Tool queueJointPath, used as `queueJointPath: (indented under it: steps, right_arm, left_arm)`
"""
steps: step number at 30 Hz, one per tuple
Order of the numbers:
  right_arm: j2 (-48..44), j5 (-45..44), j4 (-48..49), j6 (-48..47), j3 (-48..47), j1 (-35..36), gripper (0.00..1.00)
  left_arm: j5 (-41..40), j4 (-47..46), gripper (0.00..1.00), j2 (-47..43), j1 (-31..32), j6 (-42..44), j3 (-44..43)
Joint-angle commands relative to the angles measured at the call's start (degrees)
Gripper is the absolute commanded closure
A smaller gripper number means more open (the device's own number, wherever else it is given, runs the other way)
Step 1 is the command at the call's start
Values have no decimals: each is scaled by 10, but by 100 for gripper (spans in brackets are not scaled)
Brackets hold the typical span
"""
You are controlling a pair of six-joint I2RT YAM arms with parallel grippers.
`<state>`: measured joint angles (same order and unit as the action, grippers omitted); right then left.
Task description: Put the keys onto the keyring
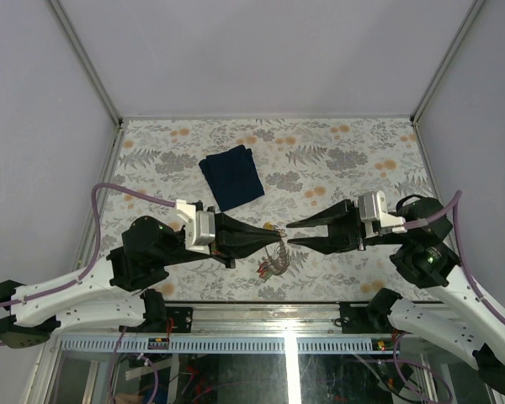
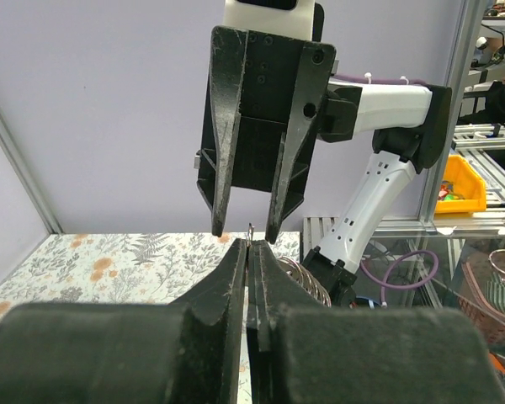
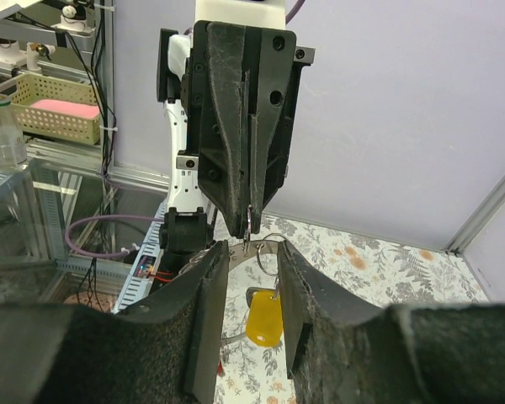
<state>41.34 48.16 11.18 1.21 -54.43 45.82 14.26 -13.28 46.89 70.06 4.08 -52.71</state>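
While my left gripper pinches the keyring at mid-frame, my right gripper is partly open, facing it.

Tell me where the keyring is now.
Top view: front centre of the table. The keyring is pinched in the shut left gripper, facing the open right gripper, with keys dangling below.

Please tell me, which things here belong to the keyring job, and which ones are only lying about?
Belong to the job:
keyring, pinched in the left gripper
keys hanging below it
right gripper, open, opposite

Lying about:
folded navy cloth, farther back on the table
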Motion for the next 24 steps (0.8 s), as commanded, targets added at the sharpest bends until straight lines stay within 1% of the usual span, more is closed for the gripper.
queueJointPath:
  steps: [1, 7, 14, 24]
  right_arm:
    - [5, 13, 60, 23, 1, 5, 64]
    - [13, 26, 66, 29, 4, 5, 66]
    - [19, 35, 69, 35, 8, 5, 73]
    - [22, 42, 74, 40, 11, 4, 80]
  left_arm:
    - [8, -53, 100, -4, -2, -6, -7]
    - [11, -54, 100, -3, -2, -4, -7]
    - [13, -54, 100, 1, -1, -4, -10]
    - [16, -54, 100, 5, -1, -4, -13]
